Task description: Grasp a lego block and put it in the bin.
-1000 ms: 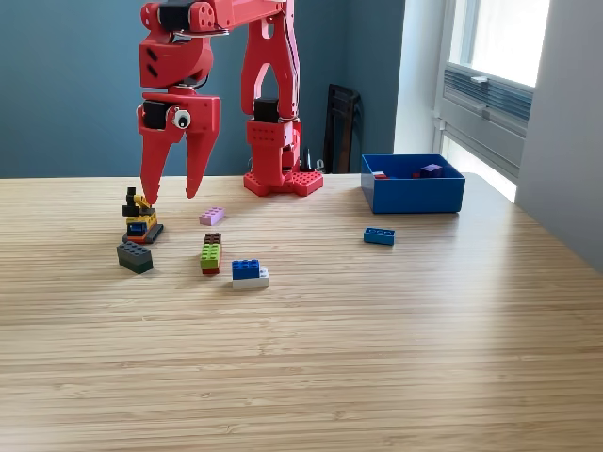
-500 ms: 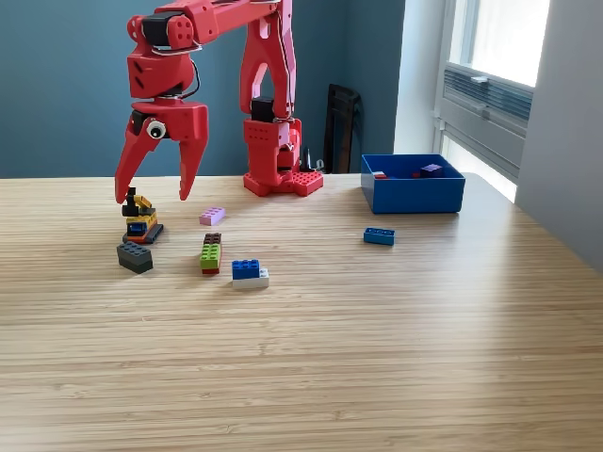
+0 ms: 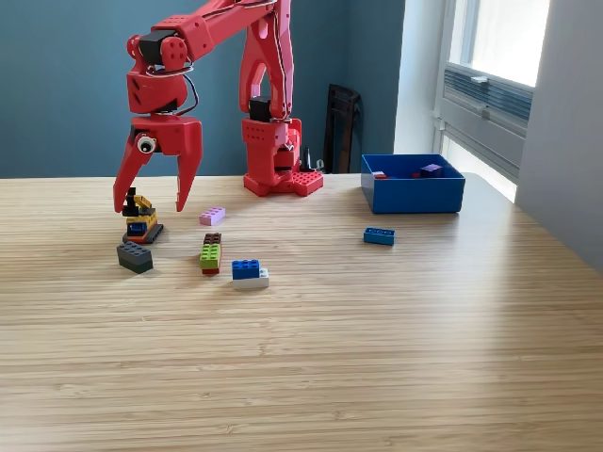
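Now, fingers (image 3: 151, 202) spread wide above the yellow-and-black stack (image 3: 139, 218): drop straight down, straddle it squarely, then carry to the bin (image 3: 415, 193).

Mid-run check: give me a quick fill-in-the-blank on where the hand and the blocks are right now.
1. The hand hangs with its jaws ____ above the yellow-and-black block stack.
2. The bin is coloured ____.
3. The lone blue block lies on the table, ____ the bin.
4. The blue block near the green one sits on a ____ block.

Missing words: open; blue; outside; white
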Motion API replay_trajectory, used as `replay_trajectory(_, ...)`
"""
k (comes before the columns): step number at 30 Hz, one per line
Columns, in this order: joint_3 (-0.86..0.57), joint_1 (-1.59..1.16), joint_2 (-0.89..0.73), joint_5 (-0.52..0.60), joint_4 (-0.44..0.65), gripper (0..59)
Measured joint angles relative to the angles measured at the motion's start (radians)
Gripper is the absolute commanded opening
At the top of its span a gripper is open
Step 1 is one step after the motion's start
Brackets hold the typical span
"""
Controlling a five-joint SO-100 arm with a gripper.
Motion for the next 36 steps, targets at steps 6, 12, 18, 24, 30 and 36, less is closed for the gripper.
replay_trajectory(6,0.048,0.021,0.000,0.000,-0.060,33.3)
replay_trajectory(12,0.080,0.023,0.000,0.000,-0.117,32.2)
replay_trajectory(18,0.091,0.023,0.000,0.009,-0.156,32.2)
replay_trajectory(24,0.084,0.023,-0.037,0.032,-0.156,32.5)
replay_trajectory(30,-0.008,0.029,-0.167,0.040,-0.109,30.6)
replay_trajectory(36,-0.086,0.041,-0.232,0.055,-0.077,0.7)
